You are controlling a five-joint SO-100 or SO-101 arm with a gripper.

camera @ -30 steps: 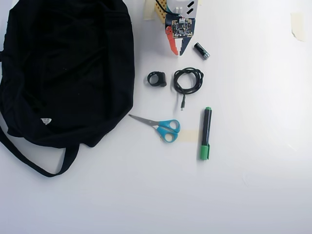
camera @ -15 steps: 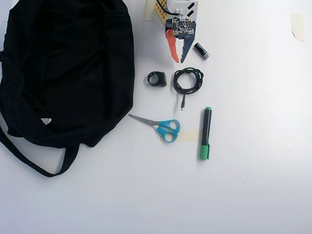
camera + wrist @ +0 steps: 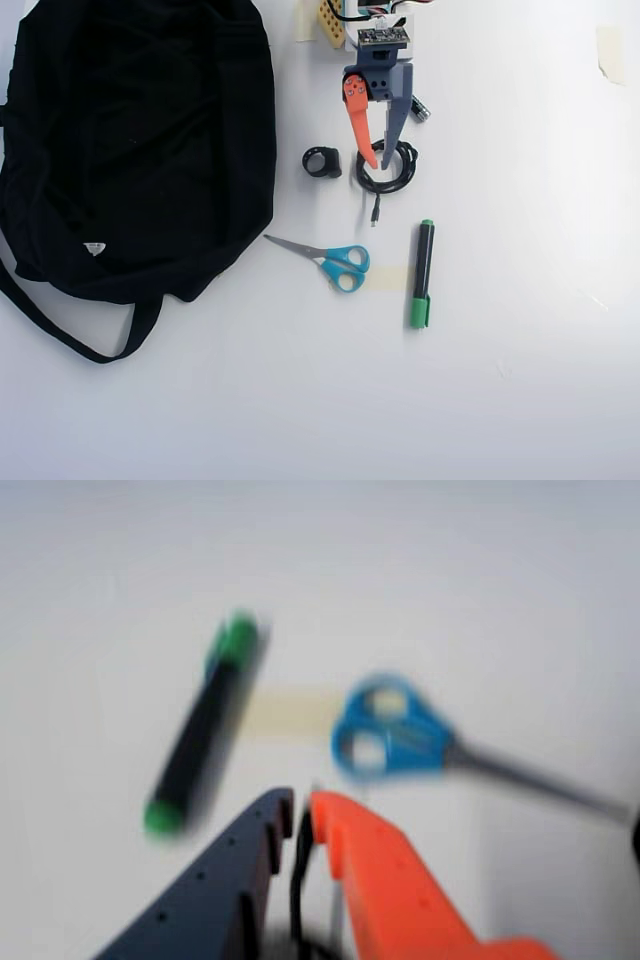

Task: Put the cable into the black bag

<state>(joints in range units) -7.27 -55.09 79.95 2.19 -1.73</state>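
White table (image 3: 520, 400), pincer (image 3: 381, 164) parted over coiled cable (image 3: 398, 177), black bag (image 3: 130, 140) far left

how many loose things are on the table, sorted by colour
All black: 3, the black bag, the cable, a ring clip
Black and silver: 1, a battery
Black and green: 1, a marker
Blue-handled: 1, scissors
Total: 6

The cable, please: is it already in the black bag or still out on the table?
Out. In the overhead view the cable lies coiled on the white table, right of the black bag, with the tool reaching over it.
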